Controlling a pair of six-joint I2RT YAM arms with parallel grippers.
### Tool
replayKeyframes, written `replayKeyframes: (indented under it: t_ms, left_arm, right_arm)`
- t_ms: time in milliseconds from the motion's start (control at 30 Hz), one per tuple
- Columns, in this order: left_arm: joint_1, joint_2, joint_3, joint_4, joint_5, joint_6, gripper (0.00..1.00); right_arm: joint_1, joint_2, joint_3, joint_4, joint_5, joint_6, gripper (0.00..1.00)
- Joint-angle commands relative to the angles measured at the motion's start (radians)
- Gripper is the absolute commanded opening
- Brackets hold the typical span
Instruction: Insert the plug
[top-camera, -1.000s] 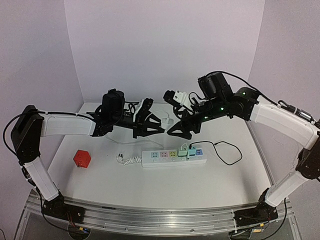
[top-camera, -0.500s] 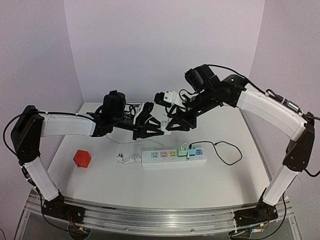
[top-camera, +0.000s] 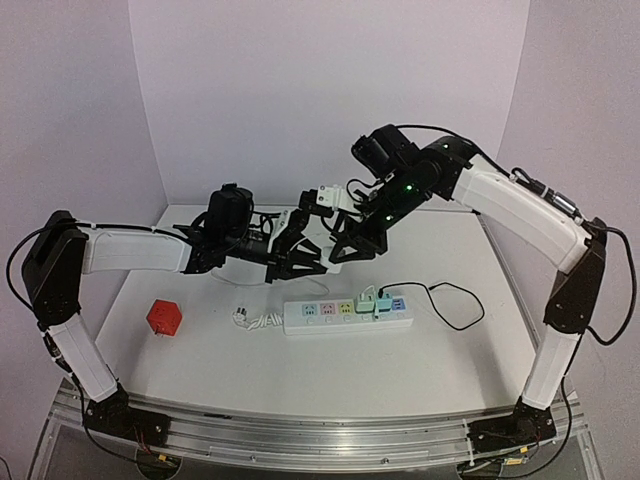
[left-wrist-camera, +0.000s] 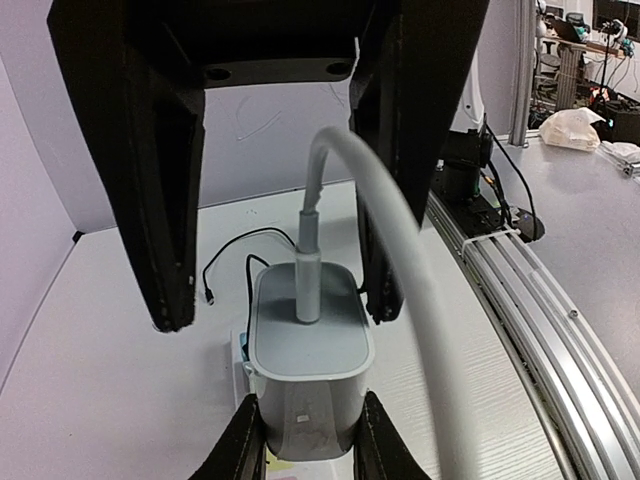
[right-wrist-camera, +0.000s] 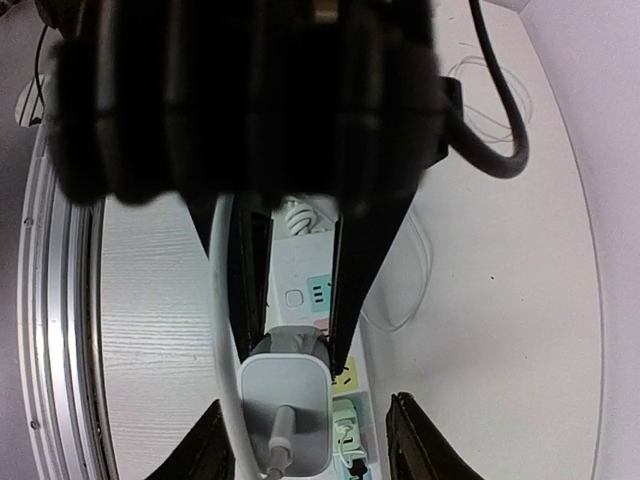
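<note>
So my left gripper (left-wrist-camera: 308, 445) is clamped on the plug (left-wrist-camera: 305, 350), holding it up in the air above the power strip (top-camera: 345, 316), a bit to its far side. My right gripper (right-wrist-camera: 308, 440) straddles the same plug, jaws apart, with a gap on at least one side. My worry is that if the left lets go before the right really pinches, the plug drops. That stiff cable (left-wrist-camera: 400, 250) could also twist the plug in a loose grip, and then the prongs miss the strip's slots.

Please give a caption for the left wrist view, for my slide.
Left gripper holds a white charger; the open right gripper straddles it.
</note>
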Motion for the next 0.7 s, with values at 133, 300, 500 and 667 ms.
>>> replayKeyframes:
  t_ms: [133, 300, 500, 667]
  left_arm:
    - [-0.006, -0.002, 0.044, 0.006, -0.01, 0.01, 0.0]
    - [-0.006, 0.004, 0.052, -0.003, -0.015, 0.01, 0.0]
    - [-0.006, 0.006, 0.059, 0.021, -0.014, -0.048, 0.0]
    - [-0.006, -0.003, 0.06, 0.065, 0.01, -0.132, 0.0]
  right_arm:
    - [0.01, 0.062, 0.101, -0.109, -0.014, -0.032, 0.45]
    - [0.021, 0.081, 0.127, -0.127, 0.002, -0.035, 0.25]
    - [0.024, 0.094, 0.134, -0.124, 0.036, -0.014, 0.09]
    - [0.025, 0.1, 0.135, -0.125, 0.028, -0.012, 0.0]
